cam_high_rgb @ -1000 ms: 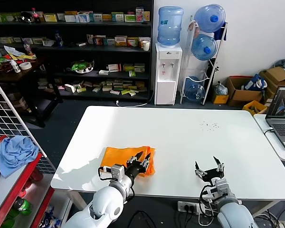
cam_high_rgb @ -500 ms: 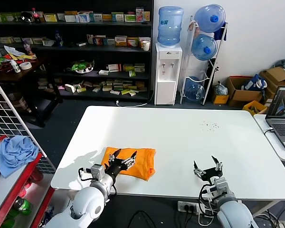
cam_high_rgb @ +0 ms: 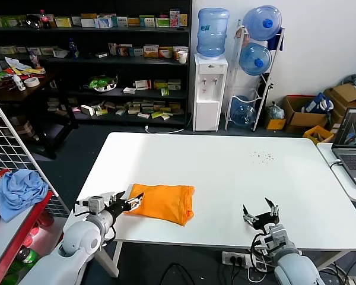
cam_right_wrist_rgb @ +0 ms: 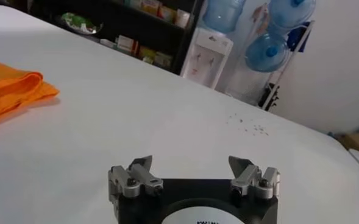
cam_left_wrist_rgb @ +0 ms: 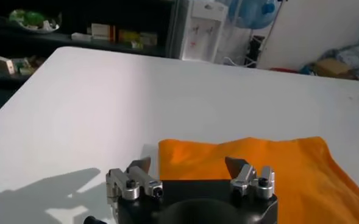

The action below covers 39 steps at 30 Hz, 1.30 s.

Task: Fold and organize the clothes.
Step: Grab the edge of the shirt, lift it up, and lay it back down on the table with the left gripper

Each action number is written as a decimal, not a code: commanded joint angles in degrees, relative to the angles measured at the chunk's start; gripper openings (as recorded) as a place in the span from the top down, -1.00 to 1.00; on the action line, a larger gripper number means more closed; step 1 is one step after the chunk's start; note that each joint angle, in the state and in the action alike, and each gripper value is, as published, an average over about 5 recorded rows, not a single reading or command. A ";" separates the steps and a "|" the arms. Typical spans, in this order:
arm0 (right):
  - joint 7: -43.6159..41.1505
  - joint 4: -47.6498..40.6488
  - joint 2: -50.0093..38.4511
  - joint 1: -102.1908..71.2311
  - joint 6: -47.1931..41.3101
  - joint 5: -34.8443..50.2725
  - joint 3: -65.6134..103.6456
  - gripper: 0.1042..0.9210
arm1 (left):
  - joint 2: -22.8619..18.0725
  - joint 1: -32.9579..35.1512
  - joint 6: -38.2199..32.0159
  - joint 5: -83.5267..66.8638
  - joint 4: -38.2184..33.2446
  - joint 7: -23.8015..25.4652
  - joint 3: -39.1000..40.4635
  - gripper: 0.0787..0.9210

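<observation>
The clothes are one bright orange T-shirt (cam_high_rgb: 163, 203), folded into a flat rectangle near the front left of the white table (cam_high_rgb: 237, 172). My left gripper (cam_high_rgb: 129, 202) hovers at the shirt's left edge, open and holding nothing. In the left wrist view the shirt (cam_left_wrist_rgb: 258, 167) lies just ahead of that gripper (cam_left_wrist_rgb: 188, 163), beyond its spread fingertips. My right gripper (cam_high_rgb: 261, 212) rests open and empty near the table's front edge, well to the right of the shirt. From the right wrist view, the gripper (cam_right_wrist_rgb: 190, 161) faces bare table, with the shirt (cam_right_wrist_rgb: 8, 88) off to one side.
A laptop (cam_high_rgb: 351, 145) sits on a side table at the right. A light blue cloth (cam_high_rgb: 18, 189) lies on a red rack by a wire grid at the left. Shelves, a water dispenser (cam_high_rgb: 209, 89) and boxes stand beyond the table.
My left gripper opened, let go of the shirt and drew back leftward off it. The shirt now lies folded and flat. The right gripper has hardly moved.
</observation>
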 commanded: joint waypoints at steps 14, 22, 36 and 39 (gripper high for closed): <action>-0.17 -0.11 -0.06 0.46 -0.37 0.05 -0.08 -0.76 | -1.86 -3.43 3.92 -1.96 7.60 6.40 -0.83 -0.75; -0.06 0.11 0.00 1.14 -0.78 0.28 -0.25 -0.76 | -2.04 -3.20 3.88 -1.37 7.00 6.65 -0.46 -0.33; 0.00 0.88 0.06 1.13 -0.98 0.56 -0.30 -0.76 | -1.76 -1.56 2.62 -0.72 4.14 5.11 -1.05 0.64; -0.01 1.01 0.02 1.39 -1.05 0.73 -0.46 -0.76 | -0.80 -0.92 2.35 -0.26 3.52 4.42 -1.94 0.80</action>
